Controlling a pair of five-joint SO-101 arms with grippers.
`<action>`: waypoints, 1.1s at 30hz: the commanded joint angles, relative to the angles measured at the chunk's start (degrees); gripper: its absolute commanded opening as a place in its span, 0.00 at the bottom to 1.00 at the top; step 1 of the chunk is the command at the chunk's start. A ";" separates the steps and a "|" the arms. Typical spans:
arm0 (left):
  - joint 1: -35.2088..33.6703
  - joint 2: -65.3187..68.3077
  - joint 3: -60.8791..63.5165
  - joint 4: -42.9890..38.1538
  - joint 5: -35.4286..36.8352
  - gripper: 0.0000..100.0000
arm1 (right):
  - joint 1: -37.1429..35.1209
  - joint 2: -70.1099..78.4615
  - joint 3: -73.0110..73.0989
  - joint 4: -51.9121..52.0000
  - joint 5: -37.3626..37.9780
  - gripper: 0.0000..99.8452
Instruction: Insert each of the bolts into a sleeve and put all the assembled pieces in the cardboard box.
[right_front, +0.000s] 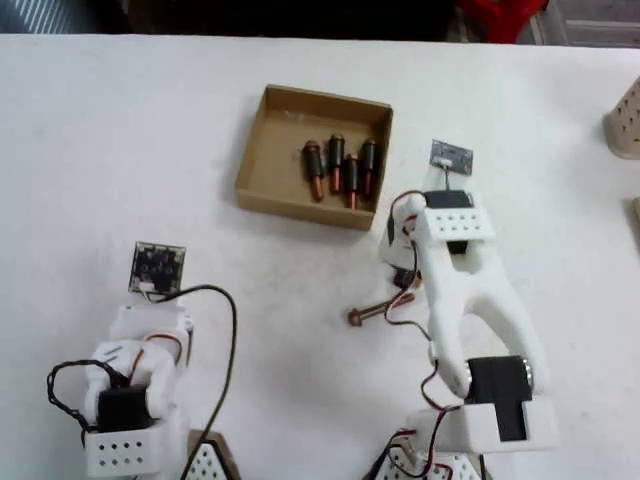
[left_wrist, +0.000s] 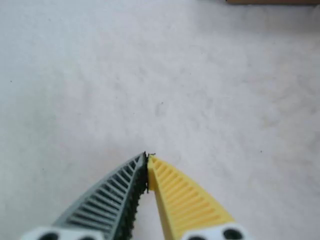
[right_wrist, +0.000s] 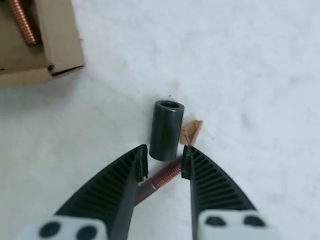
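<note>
The cardboard box (right_front: 283, 145) sits at the table's middle back with several assembled bolt-and-sleeve pieces (right_front: 340, 165) lying inside. A loose copper bolt (right_front: 375, 312) lies on the table beside the right arm (right_front: 455, 270). In the right wrist view my right gripper (right_wrist: 164, 157) stands open, its black fingers straddling the bolt's threaded shaft (right_wrist: 162, 176). A black sleeve (right_wrist: 166, 130) lies just past the fingertips, its near end over the bolt's tip. My left gripper (left_wrist: 147, 160) is shut with nothing in it, low over bare table at the front left.
A small brown scrap (right_wrist: 191, 131) lies against the sleeve. The box corner (right_wrist: 55, 45) is close by the right gripper. A beige perforated block (right_front: 625, 120) stands at the right edge. Cables hang around both arm bases.
</note>
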 joint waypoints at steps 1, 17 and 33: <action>-0.84 -0.84 -0.18 0.26 -0.70 0.03 | 0.22 -2.59 2.73 -5.41 -1.32 0.11; -0.84 -0.84 -0.18 0.26 -0.70 0.02 | 0.13 7.96 1.41 -11.03 -4.48 0.02; -0.84 -0.84 -0.18 0.35 -0.70 0.02 | -1.45 10.77 1.41 -10.24 -4.04 0.02</action>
